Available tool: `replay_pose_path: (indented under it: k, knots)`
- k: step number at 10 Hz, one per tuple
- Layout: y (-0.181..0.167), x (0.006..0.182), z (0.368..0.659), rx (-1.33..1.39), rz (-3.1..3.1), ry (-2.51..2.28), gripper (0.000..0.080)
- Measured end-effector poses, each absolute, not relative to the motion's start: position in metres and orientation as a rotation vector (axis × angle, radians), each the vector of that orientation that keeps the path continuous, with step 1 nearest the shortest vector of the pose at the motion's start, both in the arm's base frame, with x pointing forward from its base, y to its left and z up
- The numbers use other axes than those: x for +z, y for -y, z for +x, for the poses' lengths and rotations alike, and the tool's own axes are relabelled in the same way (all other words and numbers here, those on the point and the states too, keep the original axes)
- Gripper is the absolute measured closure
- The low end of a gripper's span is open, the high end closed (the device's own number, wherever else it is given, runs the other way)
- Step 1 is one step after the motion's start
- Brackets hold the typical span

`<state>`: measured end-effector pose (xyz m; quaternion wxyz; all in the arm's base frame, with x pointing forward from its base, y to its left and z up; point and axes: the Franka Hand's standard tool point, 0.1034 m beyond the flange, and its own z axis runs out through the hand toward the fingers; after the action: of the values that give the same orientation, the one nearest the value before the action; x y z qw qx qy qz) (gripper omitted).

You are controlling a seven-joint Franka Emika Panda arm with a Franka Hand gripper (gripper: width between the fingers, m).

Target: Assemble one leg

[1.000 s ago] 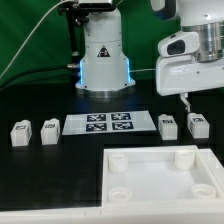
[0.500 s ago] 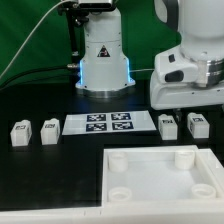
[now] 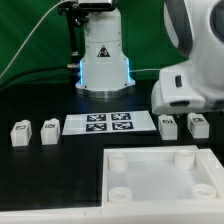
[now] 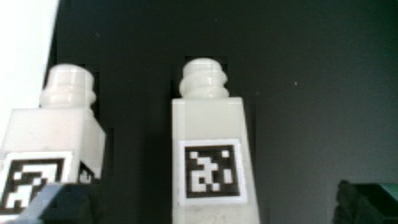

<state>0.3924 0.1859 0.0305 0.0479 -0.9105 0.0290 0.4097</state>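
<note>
Four small white legs with tags lie on the black table: two at the exterior view's left (image 3: 20,133) (image 3: 49,131) and two at its right (image 3: 168,125) (image 3: 197,124). My gripper (image 3: 188,108) hangs just above the right pair, its fingers mostly hidden under the white hand. In the wrist view the gripper (image 4: 217,205) is open. One leg (image 4: 214,140) lies between the dark fingertips (image 4: 63,205), which stand apart from it on both sides. A second leg (image 4: 54,130) lies beside it, outside the fingers.
The marker board (image 3: 110,123) lies between the two pairs of legs. A large white square panel with round corner sockets (image 3: 150,190) fills the front. The robot base (image 3: 103,60) stands at the back. A white edge (image 4: 22,50) shows in the wrist view.
The arm's hand has come lower and nearer over the right pair of legs and now fills more of the exterior view. The legs have not moved.
</note>
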Motion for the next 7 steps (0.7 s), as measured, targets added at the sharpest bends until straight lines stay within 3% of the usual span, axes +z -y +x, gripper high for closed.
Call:
replay_pose_path:
  k: [7]
  knots:
    - [-0.195,0.009,0.371,1.282,-2.780,-0.080,0.0151]
